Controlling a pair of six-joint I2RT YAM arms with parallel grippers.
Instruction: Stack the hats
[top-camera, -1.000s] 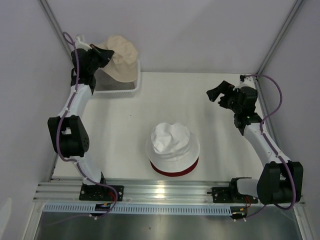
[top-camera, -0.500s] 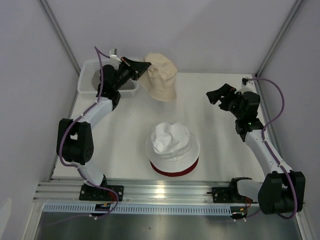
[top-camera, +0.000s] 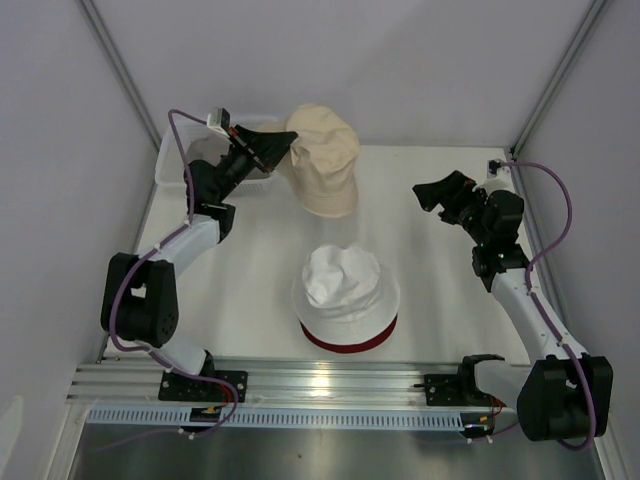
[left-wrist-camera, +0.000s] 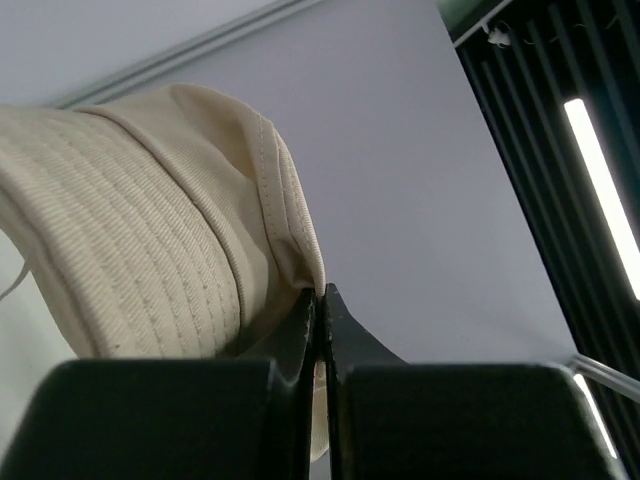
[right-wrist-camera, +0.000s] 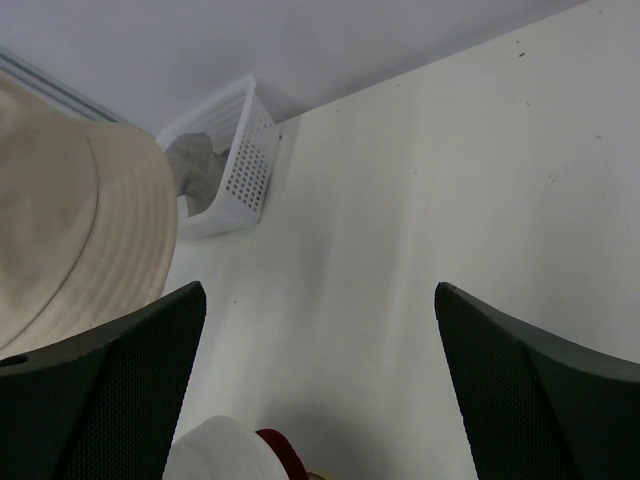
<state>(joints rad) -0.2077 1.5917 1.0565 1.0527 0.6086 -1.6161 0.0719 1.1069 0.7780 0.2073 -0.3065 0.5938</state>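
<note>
Beige hat (top-camera: 322, 160): cream-beige soft cloth with a round crown; fine ribbing and rows of stitching run round its short brim. It hangs off the table (top-camera: 440, 290) at the upper middle of the top view, just right of the basket (top-camera: 165, 165).
Left pincer (left-wrist-camera: 320, 300): closed tight on the brim edge of the beige hat, with the cloth nipped between its two black fingers.
White hat (top-camera: 345, 285): clean white, with a dimpled round crown and a short brim. It sits crown up at the centre of the top view, on top of the red hat (top-camera: 350, 343).
Red hat: dark red. Only a crescent of its brim shows, under the lower edge of the white hat.
Grey hat (right-wrist-camera: 195, 165): crumpled inside the basket, partly showing over the rim at the upper left of the right wrist view.
Basket: white plastic with perforated walls, at the upper left of the top view, against the back wall.
Right pincer (top-camera: 442, 190): jaws spread wide with nothing between them, off the table at the right of the top view, well apart from every hat.
</note>
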